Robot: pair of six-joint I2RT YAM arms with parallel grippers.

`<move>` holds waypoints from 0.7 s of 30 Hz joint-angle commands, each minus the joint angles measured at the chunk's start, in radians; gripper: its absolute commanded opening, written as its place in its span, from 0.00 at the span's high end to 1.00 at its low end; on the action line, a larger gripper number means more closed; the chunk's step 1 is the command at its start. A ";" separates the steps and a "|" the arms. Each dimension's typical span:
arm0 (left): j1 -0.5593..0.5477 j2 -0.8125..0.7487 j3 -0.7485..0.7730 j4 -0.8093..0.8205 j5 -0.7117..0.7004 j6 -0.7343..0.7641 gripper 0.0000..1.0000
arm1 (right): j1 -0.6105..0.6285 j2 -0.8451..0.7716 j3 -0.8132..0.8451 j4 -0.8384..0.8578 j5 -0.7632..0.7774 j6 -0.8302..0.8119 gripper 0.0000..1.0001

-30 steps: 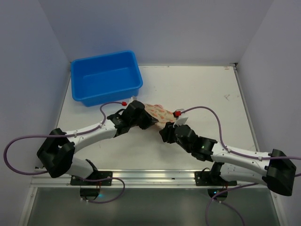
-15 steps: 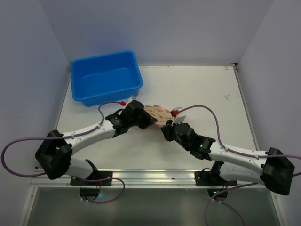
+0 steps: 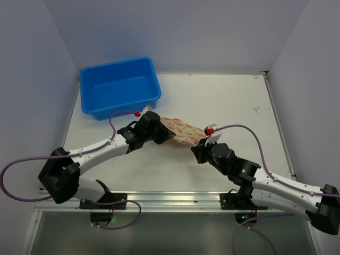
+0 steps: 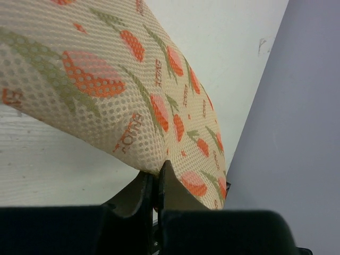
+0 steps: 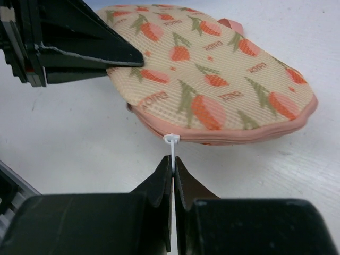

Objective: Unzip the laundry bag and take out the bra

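Observation:
The laundry bag (image 3: 182,130) is a cream fabric case with orange-red flower print and a pink zip edge, held up above mid-table. It fills the left wrist view (image 4: 122,90) and shows in the right wrist view (image 5: 212,90). My left gripper (image 3: 162,135) is shut on the bag's left edge; its fingertips (image 4: 158,172) pinch the fabric. My right gripper (image 3: 201,151) is shut on the white zip pull (image 5: 171,146), which hangs from the pink zip edge (image 5: 234,135) on the near side. The bra is hidden.
A blue tub (image 3: 119,87) stands at the back left, just behind the left arm. Purple cables loop from both arms. The table's far edge and walls bound the area.
The right gripper has moved right along the bag's near edge with the zip pull. More of the bag shows between the grippers. The left gripper has shifted slightly back-left.

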 commanded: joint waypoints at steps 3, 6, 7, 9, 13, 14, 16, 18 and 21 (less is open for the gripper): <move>0.065 -0.033 0.024 -0.053 -0.030 0.126 1.00 | -0.038 -0.092 -0.011 -0.175 -0.001 0.025 1.00; 0.081 -0.035 0.022 -0.060 -0.001 0.219 1.00 | -0.087 -0.130 -0.022 -0.209 -0.087 0.051 1.00; 0.084 -0.036 0.013 -0.059 0.010 0.247 1.00 | -0.091 -0.131 -0.010 -0.223 -0.113 0.059 1.00; 0.096 -0.035 -0.010 -0.022 0.047 0.339 0.98 | -0.091 -0.106 0.010 -0.256 -0.143 0.051 1.00; 0.156 -0.003 -0.051 0.018 0.171 0.460 0.89 | -0.091 -0.013 0.064 -0.223 -0.252 0.020 1.00; 0.179 0.010 -0.051 0.018 0.189 0.489 0.86 | -0.091 0.013 0.070 -0.201 -0.315 0.023 1.00; 0.200 0.014 -0.053 0.015 0.194 0.503 0.82 | -0.087 0.110 0.098 -0.134 -0.361 0.036 1.00; 0.236 0.002 -0.063 0.024 0.215 0.499 0.73 | -0.058 0.182 0.130 -0.093 -0.400 0.040 1.00; 0.265 -0.054 -0.108 0.024 0.243 0.457 0.26 | -0.036 0.317 0.209 -0.033 -0.427 0.060 1.00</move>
